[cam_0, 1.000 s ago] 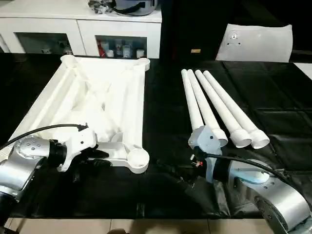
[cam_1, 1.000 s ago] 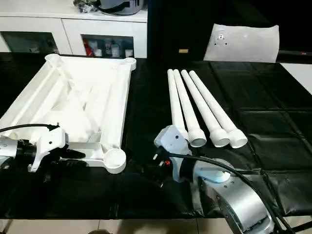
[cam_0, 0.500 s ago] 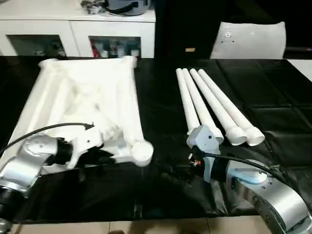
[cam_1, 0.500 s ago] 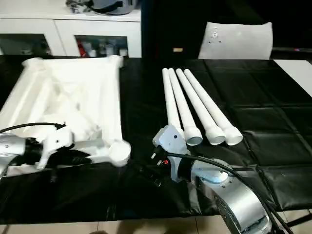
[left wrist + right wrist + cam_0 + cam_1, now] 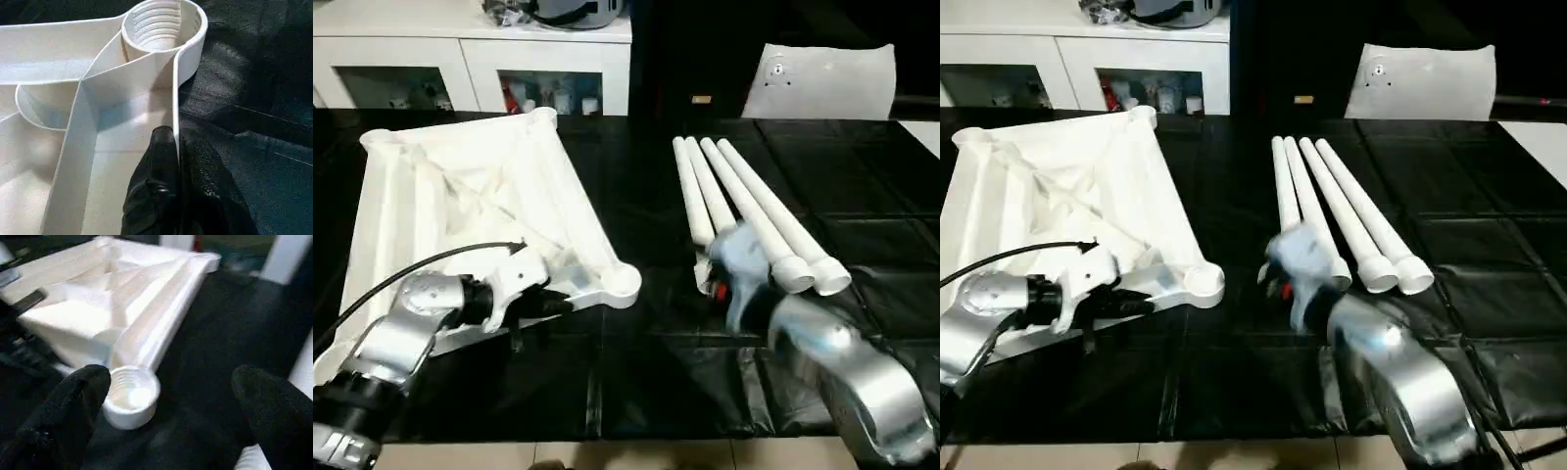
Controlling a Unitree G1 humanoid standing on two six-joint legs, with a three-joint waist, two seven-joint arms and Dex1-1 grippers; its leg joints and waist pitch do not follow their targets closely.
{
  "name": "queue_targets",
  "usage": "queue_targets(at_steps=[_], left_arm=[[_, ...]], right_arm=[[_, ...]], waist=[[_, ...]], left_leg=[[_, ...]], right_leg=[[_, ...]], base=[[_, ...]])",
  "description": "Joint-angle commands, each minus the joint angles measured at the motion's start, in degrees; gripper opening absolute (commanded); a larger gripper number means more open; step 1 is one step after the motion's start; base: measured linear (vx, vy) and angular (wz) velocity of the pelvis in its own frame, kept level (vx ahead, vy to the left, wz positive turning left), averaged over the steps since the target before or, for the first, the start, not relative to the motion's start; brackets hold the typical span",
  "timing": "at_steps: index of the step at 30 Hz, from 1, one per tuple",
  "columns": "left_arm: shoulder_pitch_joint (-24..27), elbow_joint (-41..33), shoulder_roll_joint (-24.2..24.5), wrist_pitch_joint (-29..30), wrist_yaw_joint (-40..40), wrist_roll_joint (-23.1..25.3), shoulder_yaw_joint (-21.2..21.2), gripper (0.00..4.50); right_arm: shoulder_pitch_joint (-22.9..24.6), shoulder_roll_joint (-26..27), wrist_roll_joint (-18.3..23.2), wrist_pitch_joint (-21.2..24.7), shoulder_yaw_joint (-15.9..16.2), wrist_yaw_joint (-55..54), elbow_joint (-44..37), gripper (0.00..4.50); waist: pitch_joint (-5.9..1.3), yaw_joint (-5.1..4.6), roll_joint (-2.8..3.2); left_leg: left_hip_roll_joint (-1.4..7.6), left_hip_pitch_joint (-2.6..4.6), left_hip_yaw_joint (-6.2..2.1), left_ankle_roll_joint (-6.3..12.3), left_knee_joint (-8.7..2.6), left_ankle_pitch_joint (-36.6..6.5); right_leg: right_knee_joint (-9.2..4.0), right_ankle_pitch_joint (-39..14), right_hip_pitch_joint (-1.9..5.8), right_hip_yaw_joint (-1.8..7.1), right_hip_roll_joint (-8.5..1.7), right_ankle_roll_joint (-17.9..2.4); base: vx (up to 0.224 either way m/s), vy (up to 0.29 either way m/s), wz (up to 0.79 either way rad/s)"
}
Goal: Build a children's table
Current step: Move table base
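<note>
Lying ribbed underside up on the black sheet-covered work surface (image 5: 636, 343), the white plastic rectangular table top (image 5: 460, 206) sits skewed on the robot's left, one threaded round corner socket (image 5: 161, 24) nearest the centre. The left gripper (image 5: 175, 147) is clamped tight on the thin outer rim of the top just left of that socket. Four long white tapered tube legs (image 5: 754, 215) lie side by side on the right. The right gripper (image 5: 171, 411) hangs near their wide ends, black fingers (image 5: 73, 401) spread wide, holding nothing
</note>
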Motion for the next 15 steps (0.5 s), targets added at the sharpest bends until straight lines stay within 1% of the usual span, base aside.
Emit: queue_targets(at_steps=[1,2,3,4,5,6,7,9,10,11,12,13,14,15], left_arm=[[-0.86,-1.04,0.29,-0.52,1.02,0.44,0.33,0.03],[-0.66,-1.28,0.43,-0.62,1.36,0.93,0.26,0.03],[-0.44,-2.14,0.98,0.1,1.33,1.0,0.43,0.29],[0.02,-3.53,1.64,0.35,0.99,0.8,0.78,0.45],[0.31,-4.48,2.08,0.52,0.64,0.53,1.06,0.57],[1.28,-8.47,2.89,3.93,-0.48,-1.93,2.4,0.57],[1.64,-9.48,3.26,4.29,-0.59,-2.0,2.56,0.57],[2.49,-12.18,4.04,5.9,-0.92,-2.79,3.24,0.88],[3.02,-14.33,4.3,7.48,-0.78,-3.84,4.11,0.99],[3.37,-15.93,4.32,7.94,-0.32,-4.33,4.77,1.05],[3.56,-16.66,4.19,8.36,-0.05,-4.74,5.15,1.17],[3.92,-18.14,3.75,8.93,0.75,-5.49,6.02,1.17],[4.01,-18.68,3.54,9.18,1.17,-5.83,6.32,1.28],[4.41,-20.46,2.52,10.54,3.02,-6.94,7.31,1.36]], right_arm=[[-1.03,0.67,-0.38,0.21,-1.64,-1.57,1.09,4.5],[-1.2,0.98,-0.27,-0.17,-1.91,-1.76,1.34,4.5],[-1.98,1.36,0.07,0.07,-2.16,-1.86,1.54,4.5],[-3.1,2.09,-0.6,0.48,-2.49,-3.52,2.07,4.5],[-3.86,2.58,-1.15,0.84,-2.68,-4.75,2.43,4.5],[-6.92,3.43,-2.54,2.4,-2.91,-6.93,4.16,4.5],[-7.87,3.95,-3.63,3.25,-3.16,-8.65,4.94,4.5],[-10.35,5.45,-4.96,7.66,-4.03,-12.02,6.91,4.5],[-12.5,5.67,-5.3,12.38,-3.84,-12.81,8.41,4.5],[-14.26,6.1,-5.19,14.66,-3.98,-13.11,10.03,4.5],[-15.07,6.54,-4.94,15.28,-4.32,-13.36,10.94,4.5],[-17.13,7.27,-4.62,16.55,-4.82,-13.78,13.39,4.5],[-18.07,7.5,-4.53,16.96,-4.95,-13.97,14.57,4.5],[-20.04,7.83,-4.8,16.45,-5.23,-14.47,17.67,4.5]], waist=[[-3.15,0.15,0.61],[-3.12,0.15,0.48],[-3.08,0.24,0.51],[-3.1,0.27,0.67],[-3.02,0.08,0.6],[-3.03,-0.19,0.28],[-3.05,-0.16,0.47],[-2.83,-0.31,0.61],[-2.77,-0.42,0.63],[-2.91,-0.47,0.49],[-2.83,-0.21,0.69],[-2.92,-0.31,0.65],[-2.95,-0.33,0.64],[-3.04,-0.09,0.71]], left_leg=[[3.95,0.08,-1.05,-0.81,-4.89,-4.54],[4.01,0.06,-1.04,-0.87,-4.92,-4.76],[4.01,0.15,-1.04,-1.02,-4.96,-5.23],[3.98,0.16,-1.04,-1.03,-4.96,-5.3],[4.01,0.0,-1.1,-1.29,-5.09,-5.19],[3.95,0.03,-1.17,-1.54,-5.19,-4.78],[3.99,0.27,-1.1,-1.78,-5.09,-4.98],[3.71,0.25,-0.89,-2.37,-5.12,-5.82],[3.67,0.28,-0.91,-2.72,-5.12,-6.09],[3.58,0.38,-0.94,-2.83,-5.07,-5.91],[3.65,0.44,-0.79,-2.91,-5.02,-5.76],[3.65,0.36,-0.78,-3.09,-4.97,-5.58],[3.6,0.16,-0.85,-3.22,-5.09,-5.18],[3.72,0.32,-0.75,-3.37,-4.96,-4.62]], right_leg=[[-3.79,-3.05,2.79,3.66,-6.3,-11.89],[-3.81,-3.16,2.8,3.7,-6.32,-11.84],[-3.79,-4.04,2.76,3.67,-6.37,-11.79],[-3.81,-4.23,2.76,3.68,-6.37,-11.7],[-3.76,-4.31,2.75,3.68,-6.28,-11.5],[-3.58,-4.62,2.79,3.58,-6.22,-11.61],[-3.57,-4.97,2.57,3.6,-6.26,-11.73],[-3.92,-7.14,2.41,3.67,-6.07,-11.65],[-3.76,-7.57,2.42,3.67,-5.92,-11.64],[-3.69,-7.82,2.51,3.62,-5.91,-11.73],[-3.96,-7.82,2.27,3.66,-5.89,-11.14],[-3.68,-6.95,2.36,3.69,-5.89,-11.3],[-3.64,-6.28,2.52,3.58,-5.88,-11.42],[-3.57,-4.96,2.43,3.62,-5.94,-11.25]], base=[[0.0,0.0,0.0],[0.0,0.0,0.0],[0.0,0.0,0.0],[0.0,0.0,0.0],[0.0,0.0,0.0],[0.0,0.0,0.0],[0.0,0.0,0.0],[0.0,0.0,0.0],[0.0,0.0,0.0],[0.0,0.0,0.0],[0.0,0.0,0.0],[0.0,0.0,0.0],[0.0,0.0,0.0],[0.0,0.0,0.0]])
